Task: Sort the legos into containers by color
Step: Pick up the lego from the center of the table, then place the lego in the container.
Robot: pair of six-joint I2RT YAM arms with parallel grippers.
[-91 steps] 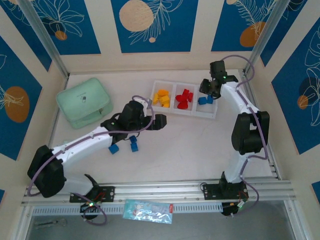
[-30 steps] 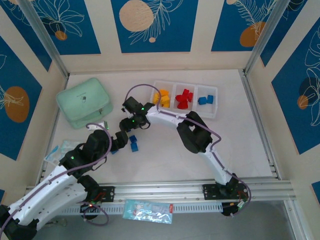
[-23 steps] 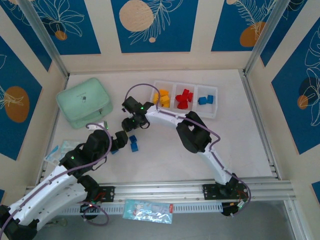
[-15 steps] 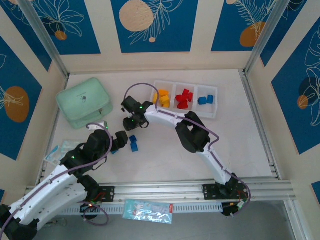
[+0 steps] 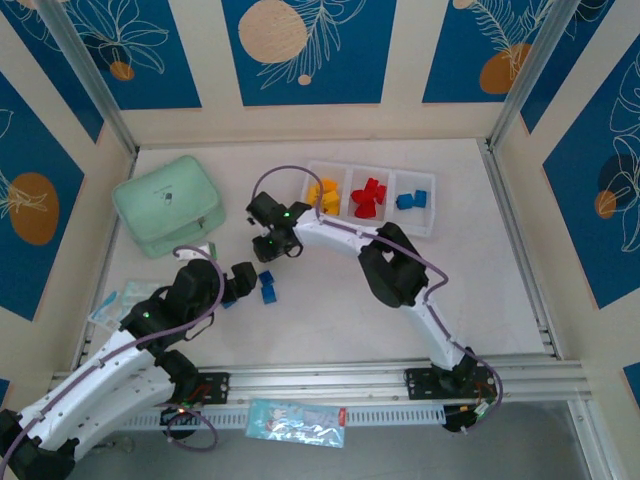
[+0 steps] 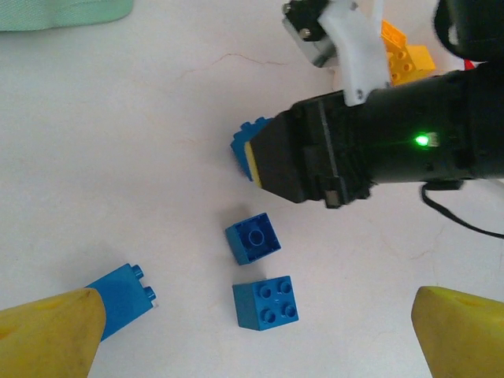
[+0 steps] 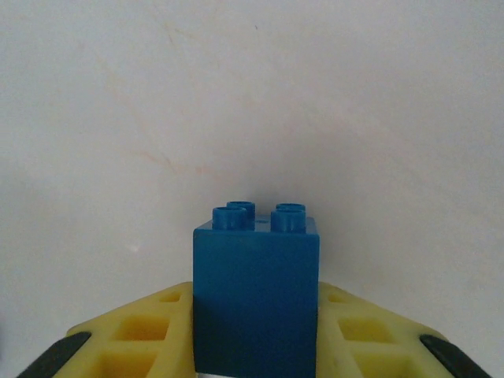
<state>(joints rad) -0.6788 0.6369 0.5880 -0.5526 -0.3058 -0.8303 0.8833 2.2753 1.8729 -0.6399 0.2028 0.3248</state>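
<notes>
as the right end effector (image 7: 256, 339) sits clamped on a blue lego (image 7: 256, 287) near the middle of the bench (image 5: 340, 300), the blue-stocked compartment (image 5: 414, 223) lies to its right toward the far edge, while the left end effector (image 6: 252, 339) hangs apart over loose blue legos (image 6: 253, 238).

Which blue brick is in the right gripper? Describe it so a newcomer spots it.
Between the mint-green box and the white tray, find the right gripper. The blue brick sits between its yellow fingers; the three loose blue bricks lie free.
</notes>
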